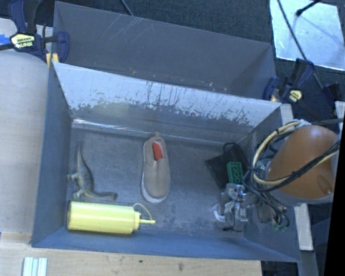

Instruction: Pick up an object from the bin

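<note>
My gripper sits low in the bin's right front corner (jaws spread or pressed, I cannot tell). Just beside it lies 1 black flat thing; farther off, 1 grey shoe and 1 yellow bottle.

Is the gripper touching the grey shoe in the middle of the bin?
Apart. The camera view shows the gripper down by the right wall of the bin, with a stretch of bare floor between it and the grey shoe.
</note>
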